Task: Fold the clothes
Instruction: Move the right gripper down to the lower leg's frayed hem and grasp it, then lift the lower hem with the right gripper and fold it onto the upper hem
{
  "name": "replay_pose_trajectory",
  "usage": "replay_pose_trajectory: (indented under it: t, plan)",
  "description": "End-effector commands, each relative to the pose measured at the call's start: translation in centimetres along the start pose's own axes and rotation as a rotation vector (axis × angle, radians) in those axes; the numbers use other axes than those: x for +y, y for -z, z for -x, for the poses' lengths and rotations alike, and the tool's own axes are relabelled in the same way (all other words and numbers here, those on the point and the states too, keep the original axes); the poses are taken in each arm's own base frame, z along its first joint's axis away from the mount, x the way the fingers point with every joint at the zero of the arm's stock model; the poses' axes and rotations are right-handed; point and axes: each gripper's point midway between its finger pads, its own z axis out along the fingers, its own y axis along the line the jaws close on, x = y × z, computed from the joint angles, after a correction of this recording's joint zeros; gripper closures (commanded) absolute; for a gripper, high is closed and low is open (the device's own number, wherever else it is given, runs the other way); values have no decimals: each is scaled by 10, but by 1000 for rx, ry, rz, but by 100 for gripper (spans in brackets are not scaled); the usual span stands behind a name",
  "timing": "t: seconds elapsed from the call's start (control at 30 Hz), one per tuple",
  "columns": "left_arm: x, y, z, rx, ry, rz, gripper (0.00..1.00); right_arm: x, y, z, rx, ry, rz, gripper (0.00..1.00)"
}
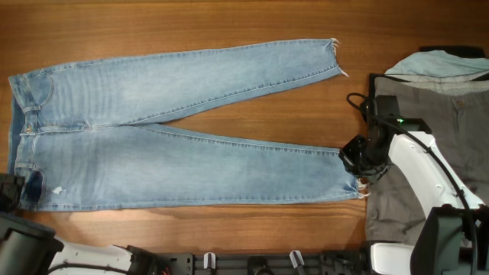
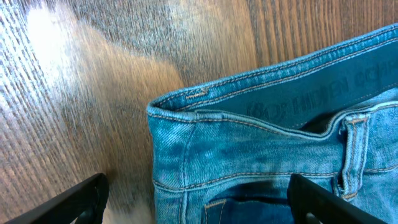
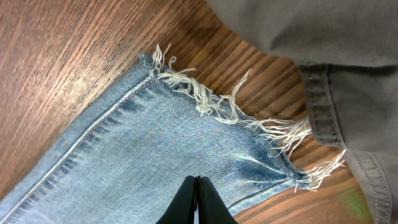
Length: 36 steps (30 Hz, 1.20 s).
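The light-blue denim jeans (image 1: pixel 153 153) lie flat on the wooden table, waistband at the left and frayed hems at the right. My left gripper (image 1: pixel 17 191) is open over the near waistband corner (image 2: pixel 261 143), with one finger on each side of it (image 2: pixel 198 190). My right gripper (image 1: pixel 354 156) is shut, its fingertips pressed together (image 3: pixel 196 182) just above the near leg's frayed hem (image 3: pixel 155 143). No cloth shows between them. Grey trousers (image 1: pixel 428 137) lie at the right, also in the right wrist view (image 3: pixel 311 31). A pale blue garment (image 1: pixel 443 65) lies behind them.
Bare wooden table (image 1: pixel 229 23) shows behind the jeans and between the two legs. The grey trousers' edge lies close beside the frayed hem. Black cables (image 1: pixel 363 103) run by the right arm. The arm bases stand at the front edge.
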Motion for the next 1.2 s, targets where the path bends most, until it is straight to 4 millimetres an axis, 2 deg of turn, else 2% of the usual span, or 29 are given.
replay_pose_trajectory:
  t: [0.0,0.03,0.07,0.1,0.13,0.2,0.27,0.33,0.4,0.53,0.67,0.73,0.87,1.03,1.17]
  plan:
    - [-4,7,0,-8,-9,-15,8,-4,6,-1,2,55,-17,82]
    - [-4,7,-1,-5,-9,-14,8,-12,6,-8,31,28,-45,62]
    - [-4,7,-1,-4,-8,-14,7,-21,5,-17,63,1,-82,58]
    - [-4,7,-1,-4,-9,-14,7,-28,2,-23,84,-3,-103,46]
    - [-4,7,-1,-6,-9,-14,7,-36,-2,-29,102,-36,-130,41]
    - [-4,7,1,-12,-10,-16,6,-46,-15,-36,111,-80,-150,39]
    - [-5,7,2,-15,-10,-17,5,-50,-21,-38,111,-96,-154,40]
    - [-5,7,3,-21,-12,-18,5,-56,-27,-42,117,-134,-172,46]
    - [-5,7,5,-30,-13,-20,3,-59,-34,-44,114,-142,-168,49]
    - [-6,7,6,-30,-13,-20,2,-60,-36,-44,111,-152,-167,58]
    - [-6,7,6,-30,-13,-20,2,-62,-37,-33,51,-151,-182,60]
    - [-6,7,5,-30,-13,-20,2,-57,-38,-28,30,-146,-164,64]
    - [-6,7,5,-30,-13,-20,2,-58,-39,-24,12,-138,-166,67]
    - [-6,7,5,-30,-13,-20,2,-55,-41,-21,2,-116,-151,61]
    - [-6,7,5,-30,-13,-20,2,-58,-40,-24,11,-117,-164,88]
